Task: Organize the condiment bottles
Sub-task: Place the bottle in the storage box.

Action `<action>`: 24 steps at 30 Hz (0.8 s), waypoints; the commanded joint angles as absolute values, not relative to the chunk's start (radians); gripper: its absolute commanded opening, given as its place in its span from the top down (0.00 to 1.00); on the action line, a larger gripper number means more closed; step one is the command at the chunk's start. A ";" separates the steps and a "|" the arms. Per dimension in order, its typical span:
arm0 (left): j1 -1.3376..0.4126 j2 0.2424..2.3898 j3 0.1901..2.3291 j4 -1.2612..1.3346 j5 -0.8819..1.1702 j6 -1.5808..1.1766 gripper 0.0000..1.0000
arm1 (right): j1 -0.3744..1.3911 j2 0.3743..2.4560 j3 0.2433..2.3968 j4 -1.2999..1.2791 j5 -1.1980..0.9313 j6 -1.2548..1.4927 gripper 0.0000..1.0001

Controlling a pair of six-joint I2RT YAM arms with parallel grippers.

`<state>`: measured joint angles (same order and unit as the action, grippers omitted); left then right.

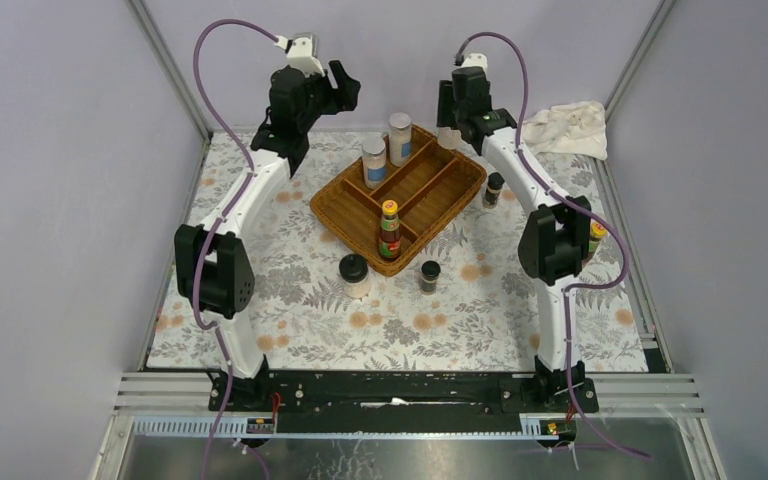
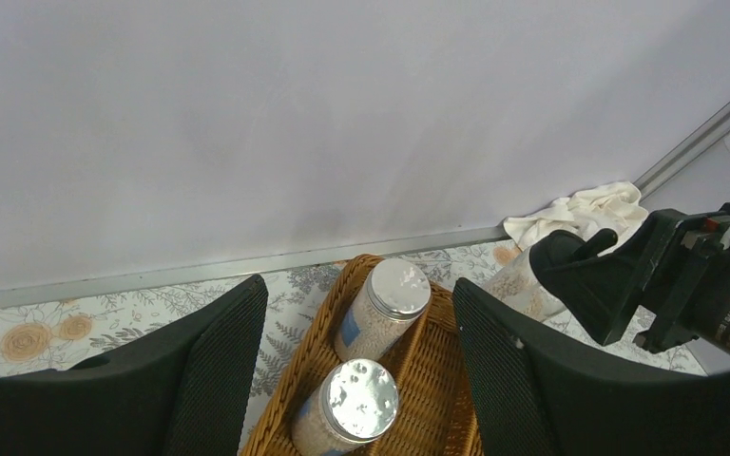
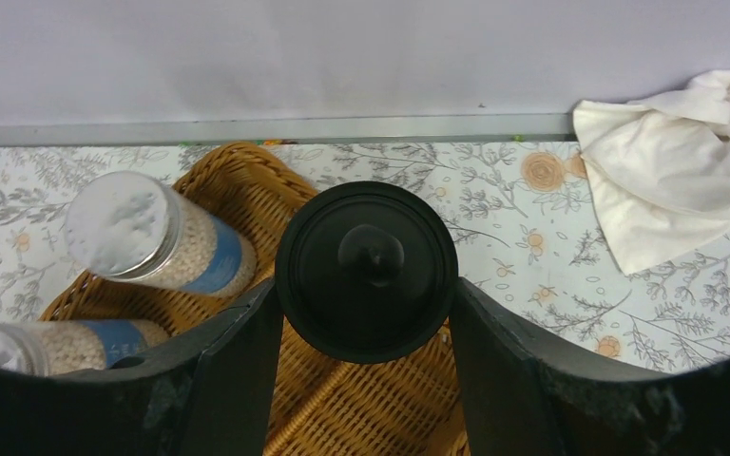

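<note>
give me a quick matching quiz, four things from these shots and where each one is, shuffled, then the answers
1. red-labelled sauce bottle
2. white cloth
3. knob-lidded black jar
4. small dark spice jar

A. far right corner of the table
B. on the table, beside the near edge of the wicker tray
C. between the jaws of the right gripper
D. standing in the wicker tray

Pairs: 1-D, 2-A, 3-C, 4-B

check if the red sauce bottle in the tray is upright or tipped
Upright: the red sauce bottle stands cap-up in the wicker tray's near corner.
</note>
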<state>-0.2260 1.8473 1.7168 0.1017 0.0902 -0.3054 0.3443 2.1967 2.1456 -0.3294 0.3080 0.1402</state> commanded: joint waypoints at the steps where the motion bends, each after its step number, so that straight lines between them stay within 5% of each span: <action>1: -0.216 1.865 1.727 0.120 0.076 -0.321 0.24 | 0.382 2.192 2.209 -0.293 0.291 0.092 1.00; 24: -0.211 1.859 1.700 0.143 0.094 -0.329 0.24 | 0.425 2.241 2.140 -0.266 0.262 0.080 1.00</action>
<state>-0.2214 1.8526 1.7126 0.1051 0.0891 -0.3237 0.4194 2.2444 2.1376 -0.3317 0.2741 0.1005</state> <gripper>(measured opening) 0.762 0.662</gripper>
